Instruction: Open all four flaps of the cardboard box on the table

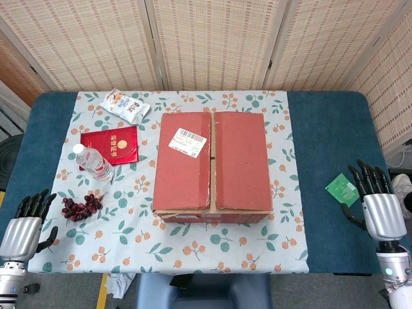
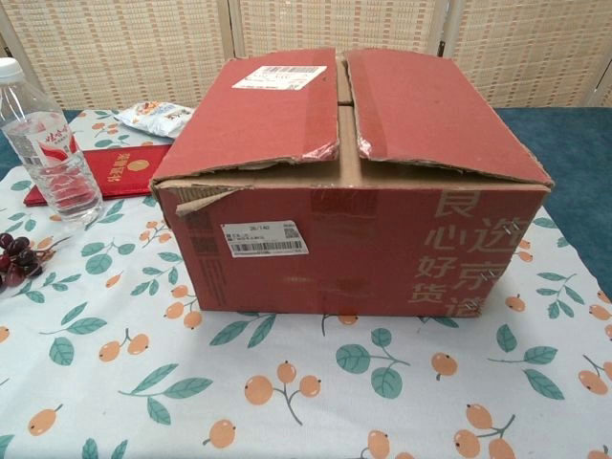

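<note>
Left hand and right hand idle at table edges, fingers spread, grasping nothing. Cardboard box mid-tablecloth, flaps closed. Probably light, stiff board; lift top flaps at the slightly raised centre seam edges.

A red cardboard box sits on the fruit-patterned tablecloth, its two top flaps lying nearly closed. A clear plastic water bottle stands upright to its left, near dark grapes.
</note>
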### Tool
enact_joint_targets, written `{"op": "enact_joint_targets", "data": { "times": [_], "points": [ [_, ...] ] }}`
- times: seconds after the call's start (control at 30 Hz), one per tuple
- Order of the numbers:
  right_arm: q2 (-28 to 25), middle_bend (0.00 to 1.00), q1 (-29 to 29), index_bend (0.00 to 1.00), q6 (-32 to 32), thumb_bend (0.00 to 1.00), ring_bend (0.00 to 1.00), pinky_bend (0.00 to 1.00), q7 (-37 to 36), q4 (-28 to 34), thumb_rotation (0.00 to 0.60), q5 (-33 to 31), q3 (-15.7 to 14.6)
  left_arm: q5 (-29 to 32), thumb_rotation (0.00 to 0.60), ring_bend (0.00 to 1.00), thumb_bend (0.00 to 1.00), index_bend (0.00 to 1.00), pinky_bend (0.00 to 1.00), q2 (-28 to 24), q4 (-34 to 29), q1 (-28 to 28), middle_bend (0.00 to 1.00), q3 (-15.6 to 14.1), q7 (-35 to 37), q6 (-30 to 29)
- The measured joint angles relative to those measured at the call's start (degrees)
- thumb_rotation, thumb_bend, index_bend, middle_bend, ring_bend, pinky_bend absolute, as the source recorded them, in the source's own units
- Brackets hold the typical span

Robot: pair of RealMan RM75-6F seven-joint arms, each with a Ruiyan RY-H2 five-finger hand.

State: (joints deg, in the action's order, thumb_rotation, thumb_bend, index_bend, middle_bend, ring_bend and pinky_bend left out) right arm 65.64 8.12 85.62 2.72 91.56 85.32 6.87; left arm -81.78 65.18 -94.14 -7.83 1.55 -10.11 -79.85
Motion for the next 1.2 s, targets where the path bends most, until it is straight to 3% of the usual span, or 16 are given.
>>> {"op": "enact_joint_targets", "data": {
  "times": [0.33,0.53,0.67,0.93,1.2],
  "points": [
    [0.9,0.0,2.1,0.0,-3.9,0.37,0.0,0.0,-1.9,-1.0,0.6,2.1,-1.4,-2.2,0.6,0.0,0.49,0.0,0.0,0.4,-0.8,-0.3,0.0,-0.7,-0.5,0.0],
    [0.1,0.0,3.8,0.0,-3.4,0.37,0.0,0.0,-5.9,0.2,0.6,9.3,-2.7,-2.5,0.6,0.0,0.49,0.0,0.0,0.1,-0.8,-0.4,0.0,-1.3,-0.5,0.6],
    [-2.3,0.0,6.3,0.0,-3.8,0.37,0.0,0.0,-7.9,4.1,0.6,14.8,-3.3,-2.4,0.6,0.0,0.5,0.0,0.0,0.2,-1.6,-0.2,0.0,-1.6,-2.7,0.5],
    [-3.9,0.0,14.2,0.0,-11.7,0.37,0.0,0.0,-7.1,11.6,0.6,18.6,-2.8,-2.8,0.6,0.0,0.5,0.0,0.0,0.3,-2.8,0.3,0.0,-1.9,-3.6,-0.4],
    [1.0,0.0,21.7,0.0,-20.2,0.37,0.0,0.0,-2.0,14.3,0.6,17.5,0.0,-3.9,0.6,0.0,0.5,0.0,0.0,-0.7,-2.7,0.5,0.0,-2.2,-0.9,-0.6]
  ]
}}
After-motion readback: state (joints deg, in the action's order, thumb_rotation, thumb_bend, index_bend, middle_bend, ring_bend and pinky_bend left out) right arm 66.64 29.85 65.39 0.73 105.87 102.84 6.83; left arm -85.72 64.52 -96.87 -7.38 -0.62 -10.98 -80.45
